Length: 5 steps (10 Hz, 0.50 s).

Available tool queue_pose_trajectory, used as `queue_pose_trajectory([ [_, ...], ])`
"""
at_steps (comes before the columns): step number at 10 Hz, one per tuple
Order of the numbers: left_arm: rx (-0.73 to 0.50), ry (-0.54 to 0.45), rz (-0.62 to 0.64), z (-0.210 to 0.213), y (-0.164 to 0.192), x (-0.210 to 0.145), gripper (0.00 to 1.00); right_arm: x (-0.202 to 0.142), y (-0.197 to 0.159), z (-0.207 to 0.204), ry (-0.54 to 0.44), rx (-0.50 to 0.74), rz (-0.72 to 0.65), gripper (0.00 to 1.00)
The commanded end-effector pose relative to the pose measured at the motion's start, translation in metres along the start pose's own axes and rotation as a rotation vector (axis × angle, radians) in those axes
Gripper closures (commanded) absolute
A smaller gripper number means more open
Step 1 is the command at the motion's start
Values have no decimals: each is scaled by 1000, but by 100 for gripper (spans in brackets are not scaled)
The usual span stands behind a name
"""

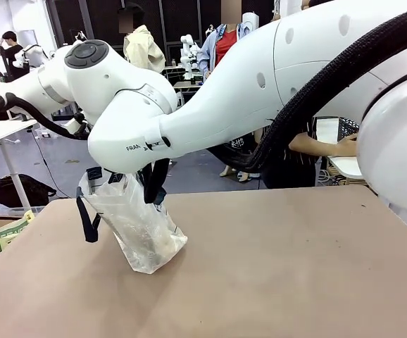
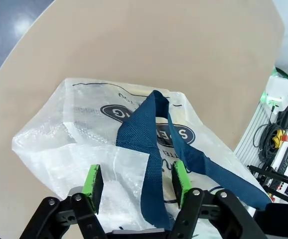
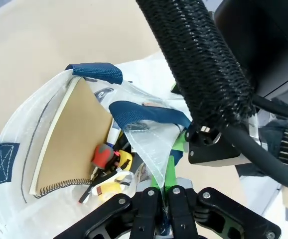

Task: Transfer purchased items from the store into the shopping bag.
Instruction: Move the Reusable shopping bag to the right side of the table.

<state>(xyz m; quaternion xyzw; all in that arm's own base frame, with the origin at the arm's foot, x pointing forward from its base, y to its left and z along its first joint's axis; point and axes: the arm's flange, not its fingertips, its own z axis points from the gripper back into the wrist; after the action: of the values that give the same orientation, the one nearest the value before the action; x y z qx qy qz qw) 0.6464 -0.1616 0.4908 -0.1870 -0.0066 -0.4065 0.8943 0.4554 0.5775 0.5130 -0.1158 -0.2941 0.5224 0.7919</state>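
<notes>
Right gripper (image 3: 165, 191) pinches the crinkly see-through plastic shopping bag (image 3: 149, 149) rim; left gripper (image 2: 136, 181) fingers apart around its woven navy strap (image 2: 151, 164). Brown spiral notebook (image 3: 72, 144) inside.

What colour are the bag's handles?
Dark blue handles on a see-through whitish bag, clearest in the left wrist view.

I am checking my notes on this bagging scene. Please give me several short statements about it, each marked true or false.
1. The shopping bag stands on the table. True.
2. The right gripper is wide open. False: its jaws are shut on the bag's rim.
3. A spiral notebook is inside the bag. True.
4. The left gripper is clamped shut. False: its jaws stand apart around a blue handle.
</notes>
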Motion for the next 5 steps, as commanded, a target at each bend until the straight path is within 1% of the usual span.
queue_pose_trajectory([
  [1, 34, 29, 17, 0, 3, 5, 46, 9, 0, 5, -5, -62, -19, 100],
  [2, 36, 20, 21, 1, 4, 4, 65, 9, 0, 6, -4, -63, -18, 100],
  [3, 41, 34, 17, 0, 4, 4, 85, 9, 0, 6, -4, -63, -17, 100],
  [4, 41, 38, 22, 0, 4, 4, 100, 10, 0, 6, -6, -66, -16, 100],
  [5, 44, 41, 26, 0, 5, 5, 100, 10, 1, 7, -8, -68, -18, 100],
])
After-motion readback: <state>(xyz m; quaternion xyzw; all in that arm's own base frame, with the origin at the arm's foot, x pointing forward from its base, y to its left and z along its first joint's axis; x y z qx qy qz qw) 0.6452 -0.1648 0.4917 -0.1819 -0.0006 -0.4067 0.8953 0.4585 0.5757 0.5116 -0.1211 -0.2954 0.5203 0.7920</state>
